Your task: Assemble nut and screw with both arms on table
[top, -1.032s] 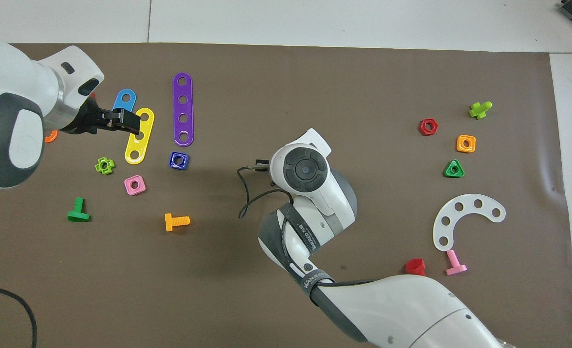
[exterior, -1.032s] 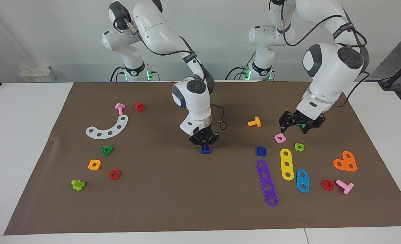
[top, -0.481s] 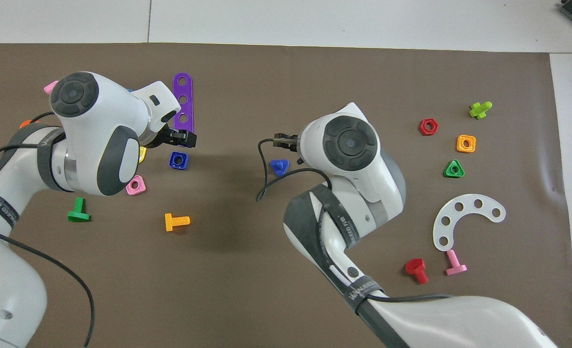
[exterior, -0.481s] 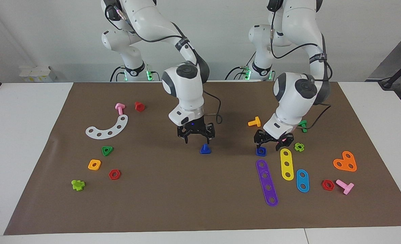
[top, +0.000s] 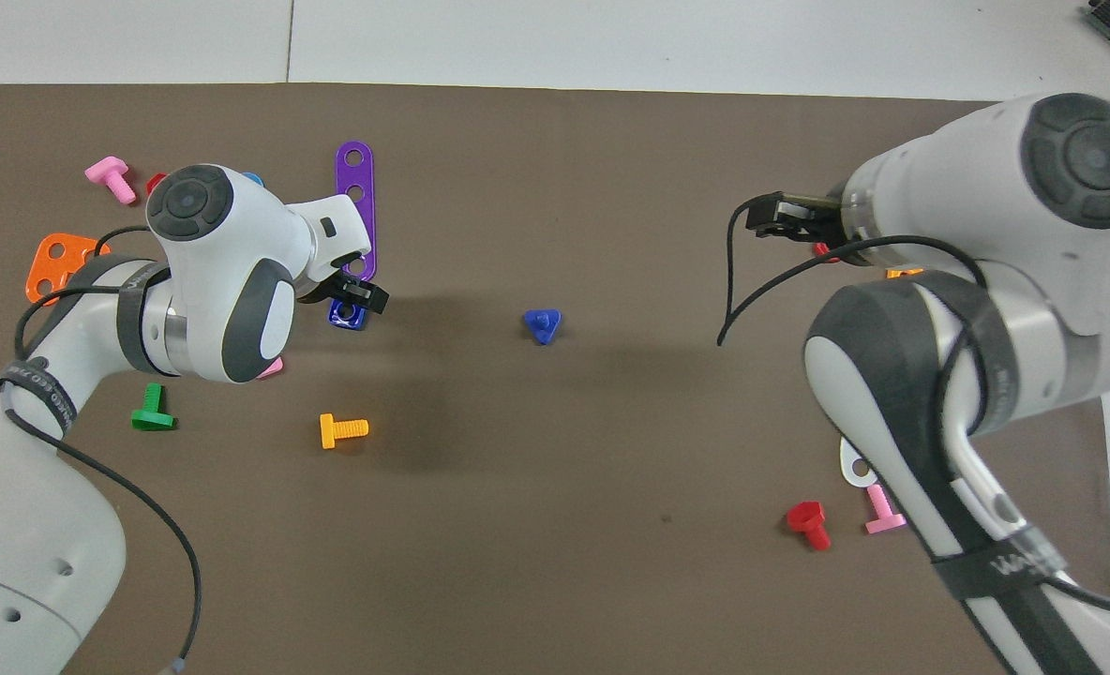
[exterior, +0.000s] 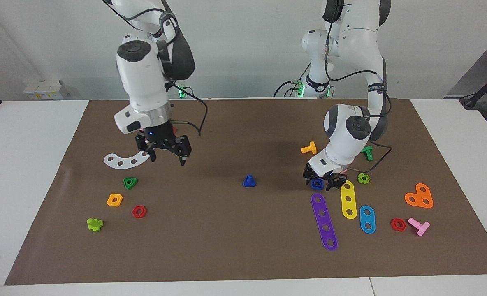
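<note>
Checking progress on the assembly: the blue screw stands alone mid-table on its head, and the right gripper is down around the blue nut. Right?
Wrong arm. In the facing view the left gripper is down around the nut; the right gripper hangs open over the white curved strip. The screw does stand alone.

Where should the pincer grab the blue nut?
From straight above, across two flat outer sides. The nut lies flat, hole up, so its flat sides face outward. The left pincer already sits low around it, beside the purple strip.

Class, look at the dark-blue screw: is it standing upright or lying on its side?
Upright: the screw rests on its flat triangular head, stem pointing up, alone on the table.
</note>
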Robot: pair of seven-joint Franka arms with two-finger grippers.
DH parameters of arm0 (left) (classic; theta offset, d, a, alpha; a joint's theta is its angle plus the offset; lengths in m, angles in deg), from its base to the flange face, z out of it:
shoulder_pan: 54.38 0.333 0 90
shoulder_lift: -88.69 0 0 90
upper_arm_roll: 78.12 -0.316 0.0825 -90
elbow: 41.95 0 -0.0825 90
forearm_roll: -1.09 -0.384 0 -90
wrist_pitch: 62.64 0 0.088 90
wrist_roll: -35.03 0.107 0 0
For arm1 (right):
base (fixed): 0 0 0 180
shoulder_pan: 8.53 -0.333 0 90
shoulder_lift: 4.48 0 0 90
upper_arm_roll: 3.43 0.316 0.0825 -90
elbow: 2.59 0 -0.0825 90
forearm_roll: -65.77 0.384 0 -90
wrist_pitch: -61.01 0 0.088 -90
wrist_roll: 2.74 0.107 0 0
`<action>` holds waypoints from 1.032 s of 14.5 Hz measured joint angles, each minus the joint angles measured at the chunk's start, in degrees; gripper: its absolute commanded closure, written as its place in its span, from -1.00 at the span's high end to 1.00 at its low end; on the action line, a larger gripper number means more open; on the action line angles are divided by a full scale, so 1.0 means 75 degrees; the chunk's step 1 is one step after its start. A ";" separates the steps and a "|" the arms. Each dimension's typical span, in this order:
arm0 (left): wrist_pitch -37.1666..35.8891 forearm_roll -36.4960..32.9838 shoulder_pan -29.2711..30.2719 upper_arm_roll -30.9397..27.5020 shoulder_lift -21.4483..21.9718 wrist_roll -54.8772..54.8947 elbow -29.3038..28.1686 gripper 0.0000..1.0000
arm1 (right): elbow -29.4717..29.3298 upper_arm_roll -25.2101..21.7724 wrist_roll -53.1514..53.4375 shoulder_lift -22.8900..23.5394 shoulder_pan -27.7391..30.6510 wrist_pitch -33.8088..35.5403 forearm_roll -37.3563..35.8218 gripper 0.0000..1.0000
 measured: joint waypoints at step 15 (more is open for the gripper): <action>0.0000 0.0000 0.0002 -0.0034 0.0050 0.0148 -0.0403 -0.41 | -0.0831 0.0038 -0.2162 -0.1329 0.1513 0.3429 0.0014 1.00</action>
